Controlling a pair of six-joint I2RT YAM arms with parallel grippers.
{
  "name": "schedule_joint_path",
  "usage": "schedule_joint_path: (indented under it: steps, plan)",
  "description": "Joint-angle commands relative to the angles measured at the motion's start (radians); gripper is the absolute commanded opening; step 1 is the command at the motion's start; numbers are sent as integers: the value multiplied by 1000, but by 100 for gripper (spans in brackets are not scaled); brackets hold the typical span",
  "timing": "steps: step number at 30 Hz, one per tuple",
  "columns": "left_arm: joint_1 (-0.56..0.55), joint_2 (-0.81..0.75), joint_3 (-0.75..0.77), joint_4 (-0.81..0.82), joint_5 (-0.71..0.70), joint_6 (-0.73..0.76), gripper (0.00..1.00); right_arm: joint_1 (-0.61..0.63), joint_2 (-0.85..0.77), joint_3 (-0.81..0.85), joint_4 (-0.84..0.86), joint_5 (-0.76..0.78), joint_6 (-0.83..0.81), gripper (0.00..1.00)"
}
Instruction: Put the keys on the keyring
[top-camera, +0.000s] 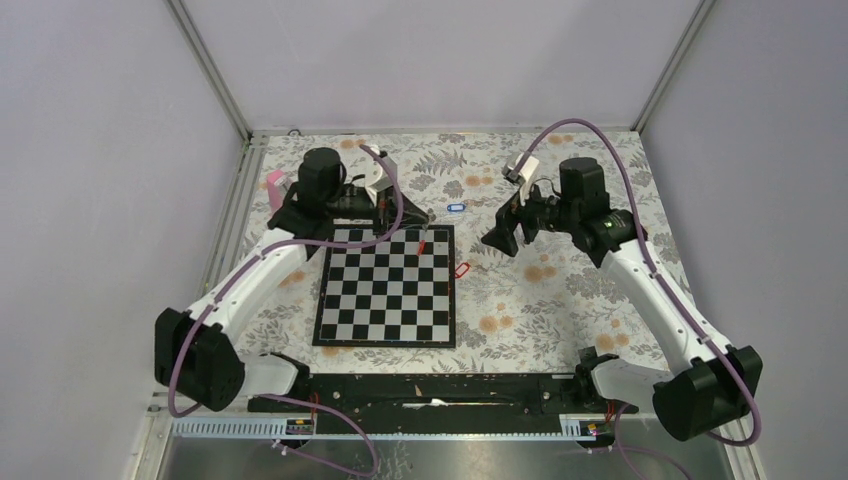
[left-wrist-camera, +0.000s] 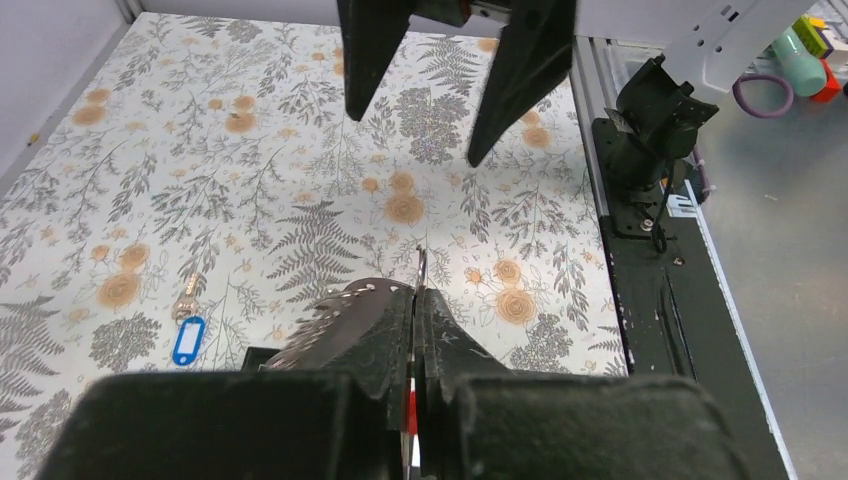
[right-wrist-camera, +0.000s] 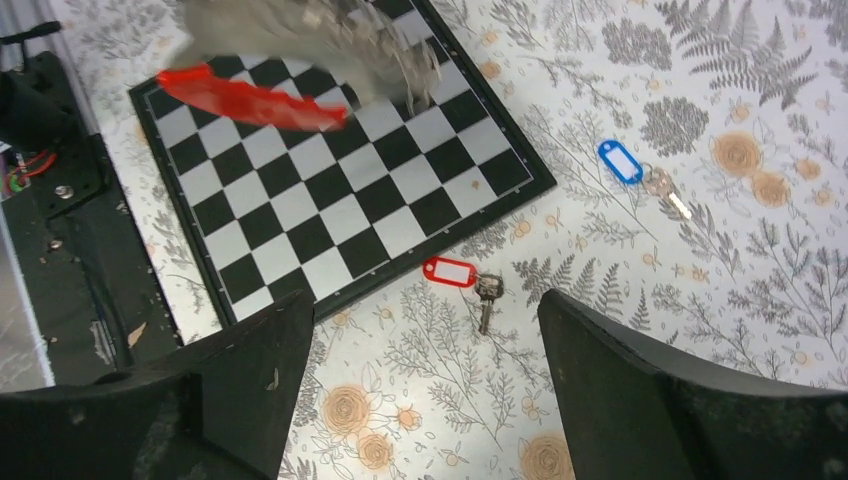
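Left gripper (left-wrist-camera: 414, 300), jaws closed on the keyring (left-wrist-camera: 421, 262), holds it above the far edge of the chessboard (top-camera: 385, 290), the red fob (right-wrist-camera: 255, 100) hanging. Right gripper (top-camera: 505, 243), jaws wide and empty, hovers over the red-tagged key (right-wrist-camera: 452, 272), which lies on the tablecloth (right-wrist-camera: 740, 250) just beside the board; the blue-tagged key (right-wrist-camera: 620, 161) lies farther off

This is looking like a robotics lab, a closed test cell. Plain grey panels (top-camera: 100, 150) and aluminium posts (top-camera: 210, 70) are walling in the bench (top-camera: 560, 320), which is wearing a flowered cloth (top-camera: 480, 160). Two white robot arms (top-camera: 250, 275) are sitting bolted to a black rail (top-camera: 430, 392) at the near edge, with purple cables (top-camera: 590, 125) looping off them.
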Motion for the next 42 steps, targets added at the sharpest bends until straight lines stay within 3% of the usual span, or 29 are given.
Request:
schedule_joint_path:
  steps: [1,9,14,18,27,42]
  plan:
    - [16,-81,59,-222,-21,166,0,-3,63,-16,-6,62,0,89]
    - [28,-135,79,-444,-62,321,0,19,333,52,-120,81,-270,76]
    - [39,-163,67,-503,-56,372,0,27,511,160,-241,118,-490,71]
    - [47,-176,52,-525,-42,388,0,38,639,259,-315,119,-569,68]
    - [55,-169,45,-559,-42,418,0,110,783,346,-347,161,-646,62]
    - [57,-150,48,-568,-32,444,0,179,865,364,-291,262,-704,50]
